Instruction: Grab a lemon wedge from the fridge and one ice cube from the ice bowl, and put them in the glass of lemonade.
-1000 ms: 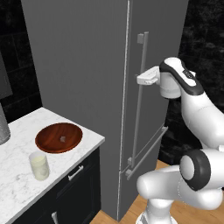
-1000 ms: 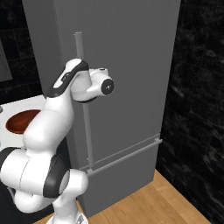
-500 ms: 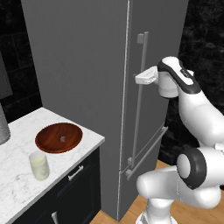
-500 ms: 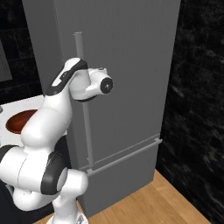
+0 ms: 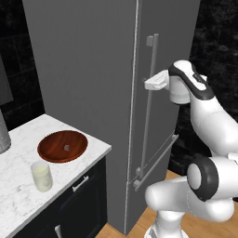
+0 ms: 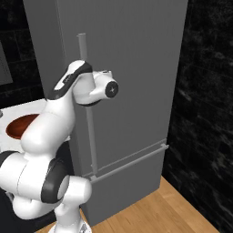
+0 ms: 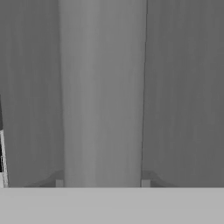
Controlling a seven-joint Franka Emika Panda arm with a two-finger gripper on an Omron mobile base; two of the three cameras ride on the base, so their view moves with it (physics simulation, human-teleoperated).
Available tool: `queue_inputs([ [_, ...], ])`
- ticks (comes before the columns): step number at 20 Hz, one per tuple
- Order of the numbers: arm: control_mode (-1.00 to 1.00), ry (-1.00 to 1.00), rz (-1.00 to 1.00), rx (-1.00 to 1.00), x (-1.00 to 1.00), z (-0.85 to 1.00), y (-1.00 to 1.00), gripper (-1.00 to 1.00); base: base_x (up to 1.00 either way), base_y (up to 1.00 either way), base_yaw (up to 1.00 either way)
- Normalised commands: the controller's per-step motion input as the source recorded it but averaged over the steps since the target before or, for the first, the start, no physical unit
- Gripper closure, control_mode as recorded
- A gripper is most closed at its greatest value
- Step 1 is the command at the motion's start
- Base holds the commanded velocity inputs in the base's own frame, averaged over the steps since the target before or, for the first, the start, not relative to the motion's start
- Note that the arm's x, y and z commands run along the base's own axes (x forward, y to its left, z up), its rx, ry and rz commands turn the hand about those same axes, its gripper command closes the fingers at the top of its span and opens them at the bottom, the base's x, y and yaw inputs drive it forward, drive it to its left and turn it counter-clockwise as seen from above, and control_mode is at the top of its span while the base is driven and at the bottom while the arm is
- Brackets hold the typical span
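The grey fridge (image 5: 93, 69) stands with both doors closed, so the lemon wedge is hidden. My gripper (image 5: 151, 84) is up at the upper door's long vertical handle (image 5: 149, 125), shut on it. In the hand view the handle (image 7: 103, 87) runs straight up the middle and my gripper (image 7: 102, 183) has one tip at each of its edges. On the counter to the left sits the wooden ice bowl (image 5: 62, 146) with one ice cube (image 5: 66, 148) in it. In front of the bowl stands the glass of lemonade (image 5: 42, 175).
A white marble counter (image 5: 18, 204) tops dark low cabinets (image 5: 79, 200) left of the fridge. A wooden floor (image 6: 150, 209) lies in front, and a black tiled wall (image 6: 205, 113) stands to the right. A grey object (image 5: 2, 137) sits at the counter's left edge.
The jaws have closed in from wide open onto the fridge handle. The arm has hardly moved and the door is still closed.
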Motion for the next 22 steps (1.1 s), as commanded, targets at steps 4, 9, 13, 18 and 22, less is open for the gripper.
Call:
queue_inputs([
  [4, -1.00, -0.17, -0.01, 0.00, -0.04, 0.10, -0.75, 1.00, 0.00, 0.00, 0.00],
  [9, -1.00, -0.05, -0.07, 0.07, -0.20, 0.36, -1.00, 1.00, 0.00, 0.00, 0.00],
  [13, -1.00, 0.02, -0.12, 0.10, -0.17, 0.33, -1.00, 1.00, 0.00, 0.00, 0.00],
  [18, -1.00, 0.10, -0.15, 0.11, -0.12, 0.16, -1.00, 1.00, 0.00, 0.00, 0.00],
  [22, -1.00, 0.12, -0.17, 0.10, -0.07, 0.17, -1.00, 1.00, 0.00, 0.00, 0.00],
])
